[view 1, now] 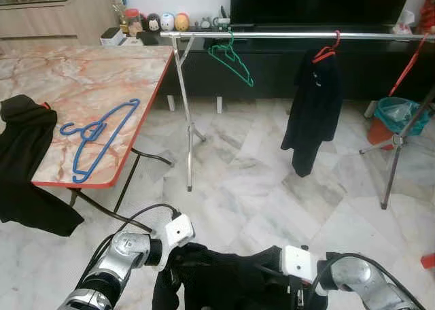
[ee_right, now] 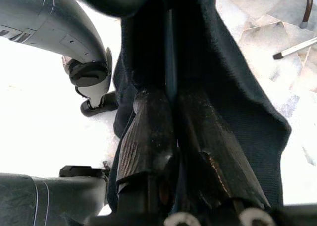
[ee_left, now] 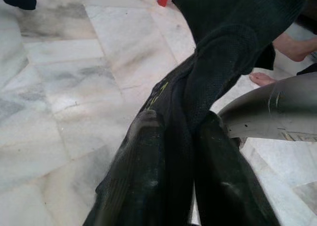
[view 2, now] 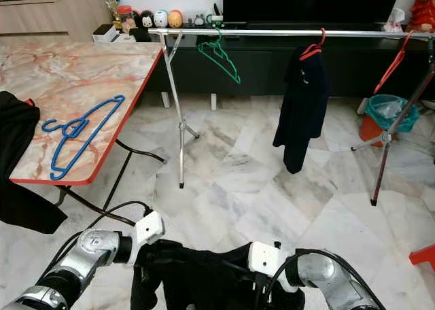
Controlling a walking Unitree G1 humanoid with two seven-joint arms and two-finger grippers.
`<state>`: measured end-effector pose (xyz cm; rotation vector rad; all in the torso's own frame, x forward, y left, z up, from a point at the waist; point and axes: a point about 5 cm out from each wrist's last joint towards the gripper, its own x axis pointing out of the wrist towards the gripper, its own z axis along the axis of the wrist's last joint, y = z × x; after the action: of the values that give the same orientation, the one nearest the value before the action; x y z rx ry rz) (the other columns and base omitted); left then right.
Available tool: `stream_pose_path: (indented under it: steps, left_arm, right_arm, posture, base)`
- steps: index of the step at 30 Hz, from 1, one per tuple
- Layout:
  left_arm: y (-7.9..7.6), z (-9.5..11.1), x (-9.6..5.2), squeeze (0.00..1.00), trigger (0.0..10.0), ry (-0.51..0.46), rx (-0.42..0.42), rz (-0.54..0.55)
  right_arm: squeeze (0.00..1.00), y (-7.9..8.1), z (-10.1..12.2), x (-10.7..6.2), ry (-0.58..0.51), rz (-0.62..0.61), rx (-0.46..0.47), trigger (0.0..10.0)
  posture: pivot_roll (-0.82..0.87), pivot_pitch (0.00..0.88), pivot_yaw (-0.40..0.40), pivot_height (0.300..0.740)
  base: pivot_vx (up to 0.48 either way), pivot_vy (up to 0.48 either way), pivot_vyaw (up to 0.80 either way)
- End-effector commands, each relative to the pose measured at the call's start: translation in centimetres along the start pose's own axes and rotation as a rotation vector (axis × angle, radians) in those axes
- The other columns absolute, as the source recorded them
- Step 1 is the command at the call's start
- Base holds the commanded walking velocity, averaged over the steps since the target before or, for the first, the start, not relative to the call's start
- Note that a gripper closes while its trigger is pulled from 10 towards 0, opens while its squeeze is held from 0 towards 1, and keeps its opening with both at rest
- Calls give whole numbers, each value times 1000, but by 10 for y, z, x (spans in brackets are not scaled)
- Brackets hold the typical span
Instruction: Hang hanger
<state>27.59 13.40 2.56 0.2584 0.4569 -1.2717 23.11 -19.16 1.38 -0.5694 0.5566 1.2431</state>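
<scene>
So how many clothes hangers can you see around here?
4: a blue hanger lying on the marble table; a green hanger, a red hanger carrying dark clothing, and another red hanger on the rail. More may be hidden.

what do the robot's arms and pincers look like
Both arms are shiny silver metal with rounded, ribbed joints. Each wrist carries a boxy white module, and black cables loop off the forearms. The left pincer and right pincer each have two long black fingers, tapered and slightly scuffed.
</scene>
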Motion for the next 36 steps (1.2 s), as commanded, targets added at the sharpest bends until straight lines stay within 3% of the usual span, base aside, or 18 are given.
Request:
stream_pose_path:
  steps: [1, 15, 25, 26, 27, 36]
  left_arm:
    - [9, 16, -4, 1000, 10000, -66, 26, 29]
    - [12, 23, -20, 1000, 10000, -76, 19, -59]
    - [11, 33, -17, 1000, 10000, -146, -11, -67]
    - [11, 34, -17, 875, 10000, -150, -11, -62]
    - [12, 34, -16, 0, 10000, -143, -6, -50]
    - [9, 31, -7, 0, 10000, -119, -10, -24]
  right_arm:
    - [0, 6, 4, 6, -12, 47, -18, 0]
    - [0, 6, 5, 6, -4, 79, -29, 0]
    - [0, 5, 6, 8, -5, 78, -31, 0]
    - [0, 4, 7, 8, -5, 77, -30, 0]
    - [0, 4, 7, 9, -5, 75, -30, 0]
    - [0, -10, 15, 10, -40, -4, -11, 0]
  posture:
    - [-16, 0, 48, 740]
    - [-11, 0, 41, 740]
    - [-10, 2, 38, 740]
    - [-10, 2, 38, 740]
    - [-5, 3, 37, 740]
    - [-8, 2, 40, 740]
  base:
    - [0, 0, 0]
    - [0, 0, 0]
    - [0, 0, 0]
    - [0, 0, 0]
    - [0, 0, 0]
    - [0, 0, 0]
